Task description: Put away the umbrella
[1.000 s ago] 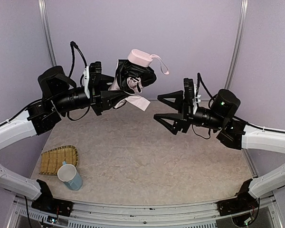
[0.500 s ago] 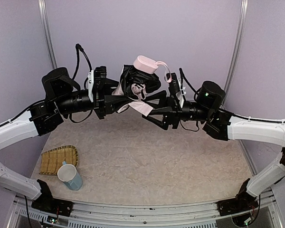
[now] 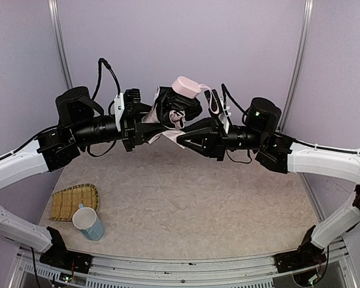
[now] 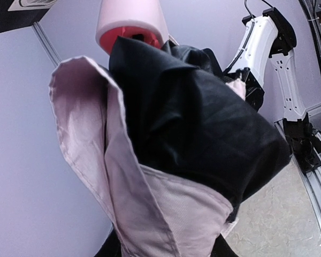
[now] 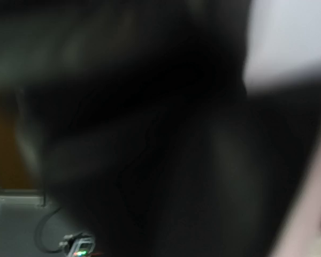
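- A woven tray [image 3: 75,201] lies at the near-left corner of the worktop [image 3: 192,204]. A blue mug [image 3: 89,223] stands at its near edge, touching or overlapping it. Both are well apart from the action.
- The left gripper [image 3: 145,123] is raised high over the back of the worktop, pointing right. Its jaws are narrowed on the lower end of the bunched canopy, and it appears to carry the load.
- The umbrella [image 3: 171,108] hangs in the air between the two grippers, above the back middle of the worktop and touching nothing below. It is a crumpled bundle, with black lining outermost and pale pink fabric trailing beneath.
- Its long axis seems to rise from the left jaws up and to the right, ending at the pink handle [image 3: 186,86] on top. The strap [image 3: 215,103] droops to the right.
- The right gripper [image 3: 181,137] points left, with its tips at the hanging pink flap just under the bundle. The umbrella therefore lies directly ahead of and slightly above these jaws.
- The jaws look drawn in, but I cannot tell whether they have pinched the fabric.
- Both arms are at the umbrella; the left has the surer hold.
- The right wrist view is a dark blur and shows nothing useful.
- In the left wrist view, fabric [image 4: 192,134] fills the middle of the frame and hides most of that gripper's own fingers. Only the handle's end [image 4: 129,21] peeks above.
- The shaft and ribs are hidden inside the folds.
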Tool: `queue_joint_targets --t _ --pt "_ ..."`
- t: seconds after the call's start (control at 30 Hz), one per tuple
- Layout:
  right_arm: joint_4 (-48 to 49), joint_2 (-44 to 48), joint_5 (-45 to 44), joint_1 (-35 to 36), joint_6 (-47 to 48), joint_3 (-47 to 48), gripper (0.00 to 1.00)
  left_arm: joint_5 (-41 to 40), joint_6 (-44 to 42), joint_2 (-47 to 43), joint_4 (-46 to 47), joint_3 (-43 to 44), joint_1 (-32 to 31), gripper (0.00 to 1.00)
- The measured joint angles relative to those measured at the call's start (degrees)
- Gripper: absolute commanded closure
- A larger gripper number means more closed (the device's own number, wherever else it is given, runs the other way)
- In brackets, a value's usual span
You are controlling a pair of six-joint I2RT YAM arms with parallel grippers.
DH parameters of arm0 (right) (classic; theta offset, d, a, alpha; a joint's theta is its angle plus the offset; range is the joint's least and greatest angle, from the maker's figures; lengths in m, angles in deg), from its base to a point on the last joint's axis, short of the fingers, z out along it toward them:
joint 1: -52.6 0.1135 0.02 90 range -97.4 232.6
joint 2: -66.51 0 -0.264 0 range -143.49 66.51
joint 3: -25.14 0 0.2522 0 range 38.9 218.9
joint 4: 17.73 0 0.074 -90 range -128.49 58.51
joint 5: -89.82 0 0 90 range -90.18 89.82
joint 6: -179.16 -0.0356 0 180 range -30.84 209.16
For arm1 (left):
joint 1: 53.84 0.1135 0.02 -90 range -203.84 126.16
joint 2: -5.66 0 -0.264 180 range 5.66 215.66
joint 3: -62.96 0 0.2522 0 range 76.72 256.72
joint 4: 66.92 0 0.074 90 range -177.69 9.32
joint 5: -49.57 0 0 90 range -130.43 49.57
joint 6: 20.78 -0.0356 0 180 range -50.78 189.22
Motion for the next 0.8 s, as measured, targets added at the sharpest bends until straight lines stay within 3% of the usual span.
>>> queue_joint_targets --t 0.2,0.43,0.53,0.8 --pt "-2.3 -0.3 -4.5 0.0 -0.8 1.4 1.00 1.0 0.2 0.0 -0.5 0.0 0.4 1.00" --pt "-8.2 3.0 -10.1 1.6 7.4 2.2 1.00 13.5 6.4 1.2 0.9 0.0 2.5 1.00" --pt "-8.5 5.2 -10.0 2.7 12.8 1.8 1.00 19.5 12.2 2.6 6.7 0.0 2.7 1.00" --pt "0.0 9.4 -8.8 4.6 23.4 -2.1 1.00 28.7 36.0 11.0 36.5 -1.2 -0.4 1.00"
